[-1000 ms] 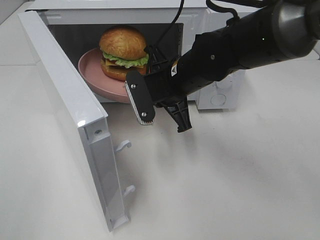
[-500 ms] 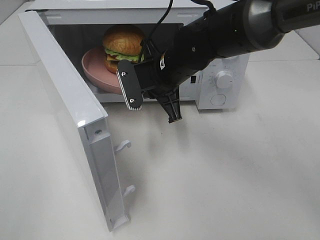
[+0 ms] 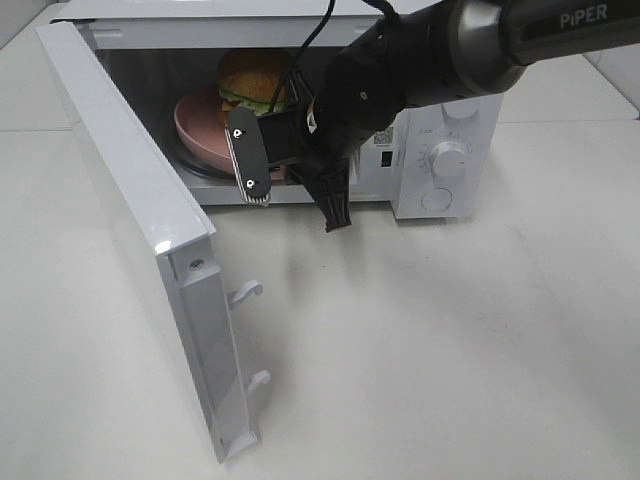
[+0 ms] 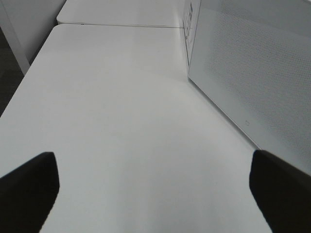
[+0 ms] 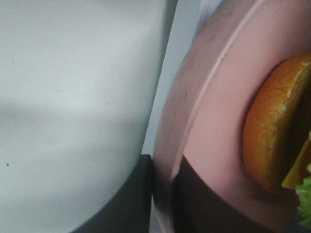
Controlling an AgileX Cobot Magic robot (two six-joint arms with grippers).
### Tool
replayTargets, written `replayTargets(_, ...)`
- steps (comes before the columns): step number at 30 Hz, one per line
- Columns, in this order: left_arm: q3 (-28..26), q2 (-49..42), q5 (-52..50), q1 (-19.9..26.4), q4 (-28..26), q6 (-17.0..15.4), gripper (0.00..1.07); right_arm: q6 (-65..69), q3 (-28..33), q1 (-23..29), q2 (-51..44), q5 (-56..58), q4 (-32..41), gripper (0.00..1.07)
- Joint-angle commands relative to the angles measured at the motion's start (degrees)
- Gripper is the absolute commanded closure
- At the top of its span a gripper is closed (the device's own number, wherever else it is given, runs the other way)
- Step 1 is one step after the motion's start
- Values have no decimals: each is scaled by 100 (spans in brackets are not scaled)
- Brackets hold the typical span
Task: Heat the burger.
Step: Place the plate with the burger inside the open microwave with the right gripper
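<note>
We are setting the burger (image 3: pixel 250 82), on its pink plate (image 3: pixel 200 135), inside the open microwave (image 3: pixel 440 150), right tool (image 5: pixel 164 191) clamped on the rim, left tool (image 4: pixel 154 191) spread apart; next we should let go, withdraw, close the door (image 3: pixel 130 200)

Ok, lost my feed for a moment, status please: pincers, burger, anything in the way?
Right pincer shut on pink plate rim. Left pincer open, empty, beside the door. Burger on plate, inside microwave. Door wide open, nothing blocking.
</note>
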Motion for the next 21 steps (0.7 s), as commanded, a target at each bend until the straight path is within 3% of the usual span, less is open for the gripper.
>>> replayTargets(1, 29, -155, -52, -29, -34, 6, 6, 126, -218, -17, 17, -218, -132, 107)
replayTargets(12, 29, -155, -52, -29, -34, 6, 6, 424, -504, -17, 258, -120, -149, 101)
replayTargets(17, 29, -155, -52, -29, -34, 6, 6, 567, -498, -6, 258, -11, -138, 90)
replayTargets(19, 29, -155, -52, -29, -34, 6, 6, 567, -447, -6, 252, 57, -120, 79)
replayTargets(20, 29, -155, -52, -29, -34, 6, 6, 567, -447, -6, 252, 57, -120, 79)
replayTargets(21, 29, -155, -52, -29, -34, 6, 6, 573, -447, 6, 252, 86, -97, 72)
